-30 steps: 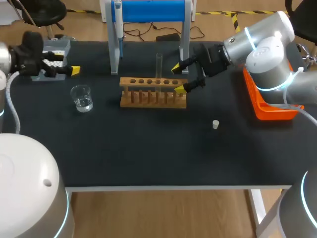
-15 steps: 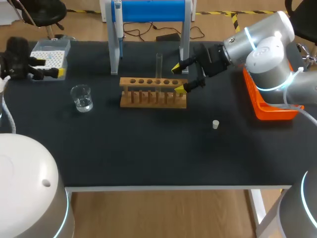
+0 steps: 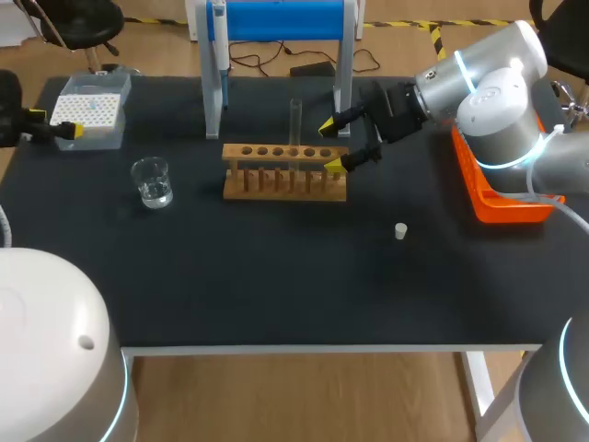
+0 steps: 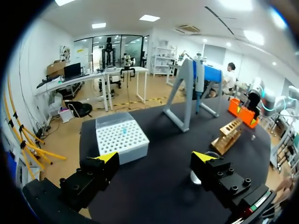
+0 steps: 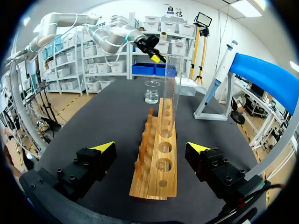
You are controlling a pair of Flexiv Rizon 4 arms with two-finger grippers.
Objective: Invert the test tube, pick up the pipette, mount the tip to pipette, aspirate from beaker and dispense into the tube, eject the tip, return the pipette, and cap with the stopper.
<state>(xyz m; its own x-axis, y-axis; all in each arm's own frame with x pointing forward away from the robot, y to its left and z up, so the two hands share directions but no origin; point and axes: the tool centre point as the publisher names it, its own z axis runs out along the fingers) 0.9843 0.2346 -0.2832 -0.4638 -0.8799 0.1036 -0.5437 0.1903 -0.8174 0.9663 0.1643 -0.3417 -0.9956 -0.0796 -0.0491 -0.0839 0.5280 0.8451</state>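
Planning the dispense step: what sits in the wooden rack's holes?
One clear test tube stands upright in the rack; the other holes look empty. The wood hides its foot.

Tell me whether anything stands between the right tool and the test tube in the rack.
Nothing visible does. The right tool is open at the end of the wooden rack, and the test tube stands upright in a hole farther along. Only empty holes lie between them.
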